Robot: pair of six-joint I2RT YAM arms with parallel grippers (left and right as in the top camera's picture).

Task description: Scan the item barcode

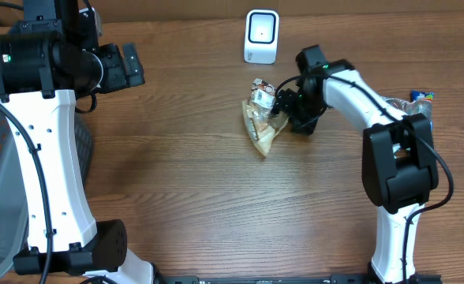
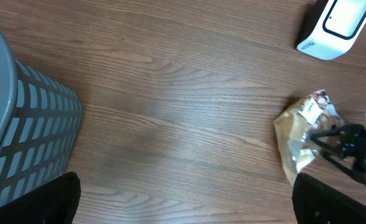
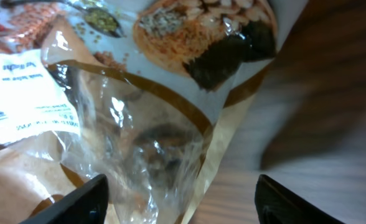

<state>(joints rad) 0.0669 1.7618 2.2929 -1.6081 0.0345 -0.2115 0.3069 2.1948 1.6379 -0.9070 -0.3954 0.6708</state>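
The snack packet (image 1: 260, 120) lies on the wooden tabletop (image 1: 216, 205) a little right of centre, near the white scanner (image 1: 261, 36) at the far edge but apart from it. From overhead the packet is a crumpled tan wedge, its printed end toward the scanner and its point toward the near side. The right claw (image 1: 282, 109) sits at the packet's right edge, its arm bending in from the right. The left claw (image 1: 129, 66) hangs at the far left, well apart from the packet.

The overhead view does not settle how either claw's jaws stand; the wrist views do. In the right wrist view the dark fingertips (image 3: 77, 202) are spread wide at the bottom corners. The packet fills most of the frame above and between them, showing clear crinkled film, a brown band and a printed picture of food. A white label (image 3: 21, 99) at the left edge shows a few barcode lines. I cannot tell whether the fingers touch the film.

The left wrist view shows its own claw spread fully over bare wood. It also shows a grey slatted basket (image 2: 33, 124) on the left, which is only a sliver at the left edge from overhead. In the same view the scanner is at upper right and the packet at right, with the right claw's black fingers at its right edge.

Only the overhead view shows a second crinkly wrapper (image 1: 416, 99) at the far right, behind the right arm.
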